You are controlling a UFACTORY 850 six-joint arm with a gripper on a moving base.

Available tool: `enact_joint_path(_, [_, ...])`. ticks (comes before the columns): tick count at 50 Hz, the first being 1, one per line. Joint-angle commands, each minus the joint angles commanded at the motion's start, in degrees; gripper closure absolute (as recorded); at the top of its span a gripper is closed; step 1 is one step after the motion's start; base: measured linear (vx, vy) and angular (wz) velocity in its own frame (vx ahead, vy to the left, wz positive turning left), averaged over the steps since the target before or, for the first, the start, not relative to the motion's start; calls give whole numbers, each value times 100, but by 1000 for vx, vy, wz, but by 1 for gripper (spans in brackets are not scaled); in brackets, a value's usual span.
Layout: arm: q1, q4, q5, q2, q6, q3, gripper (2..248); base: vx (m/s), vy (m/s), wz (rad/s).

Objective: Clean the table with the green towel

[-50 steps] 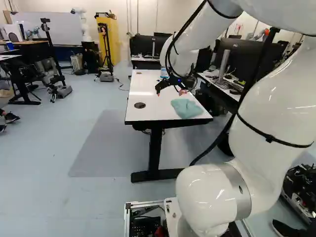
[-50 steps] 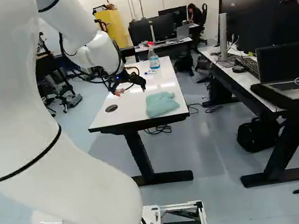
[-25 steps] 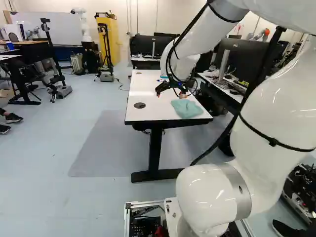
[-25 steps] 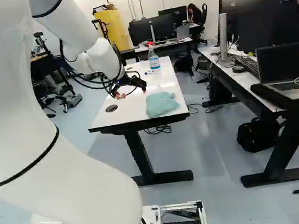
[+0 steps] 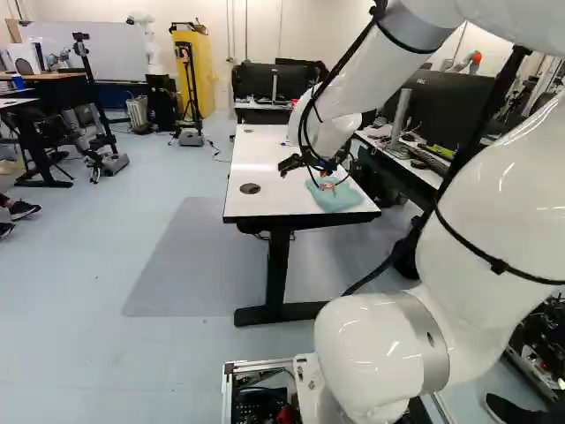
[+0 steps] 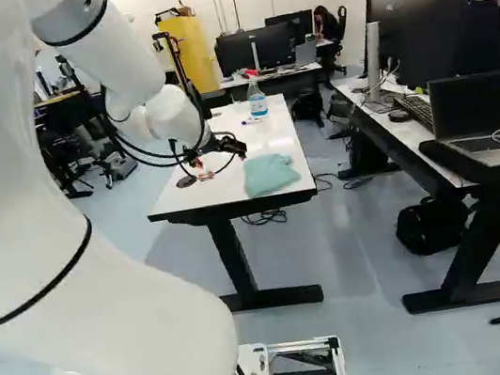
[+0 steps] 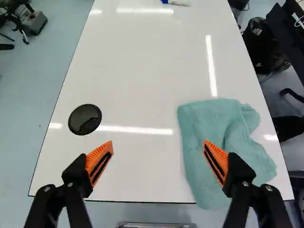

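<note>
So the hand [image 6: 220,157] is wide open above the worktop [image 7: 133,161], orange pads [image 7: 99,161] well apart. The green towel [image 7: 194,137] is lying kinda rumpled right at the near edge, partly hidden by one finger in the wrist view. Round black cap [image 7: 84,119] on the other side, spray bottle [image 6: 258,106] standing upright toward the far end, marker [image 6: 250,122] lying near it.

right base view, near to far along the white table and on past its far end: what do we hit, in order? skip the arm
Green towel → marker → spray bottle → dark monitor on the desk beyond.
</note>
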Motion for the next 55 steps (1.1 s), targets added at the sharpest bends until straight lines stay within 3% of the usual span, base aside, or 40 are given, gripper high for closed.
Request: enact_joint_path(55, [-30,0,3221,766,0,2150,3,0,0,0])
